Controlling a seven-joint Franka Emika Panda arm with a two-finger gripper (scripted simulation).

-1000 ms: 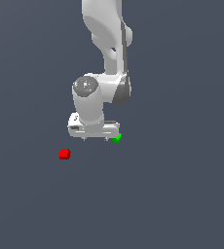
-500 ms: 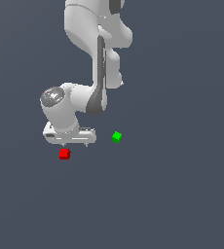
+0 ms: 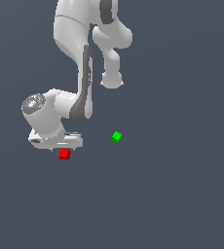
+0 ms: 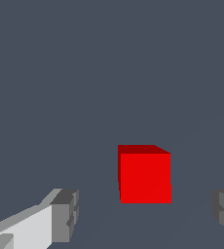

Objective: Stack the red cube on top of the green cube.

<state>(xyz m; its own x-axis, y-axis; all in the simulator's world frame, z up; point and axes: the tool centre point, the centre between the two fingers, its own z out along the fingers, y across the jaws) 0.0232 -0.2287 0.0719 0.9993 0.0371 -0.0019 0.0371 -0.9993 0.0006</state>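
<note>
The red cube (image 3: 64, 154) rests on the floor, just below the white hand of the arm in the exterior view. In the wrist view the red cube (image 4: 144, 174) lies between and a little beyond my two grey fingertips (image 4: 65, 215), with clear space on both sides. My gripper (image 4: 145, 214) is open and holds nothing; in the exterior view my gripper (image 3: 60, 147) hangs right above the red cube. The green cube (image 3: 116, 136) sits alone toward the exterior view's right, apart from the arm.
The plain dark grey floor (image 3: 172, 194) spreads all around both cubes. The arm's white upper links (image 3: 84, 39) rise above the hand.
The hand has swung from above the green cube toward the exterior view's left and dropped down over the red cube. Neither cube has moved.
</note>
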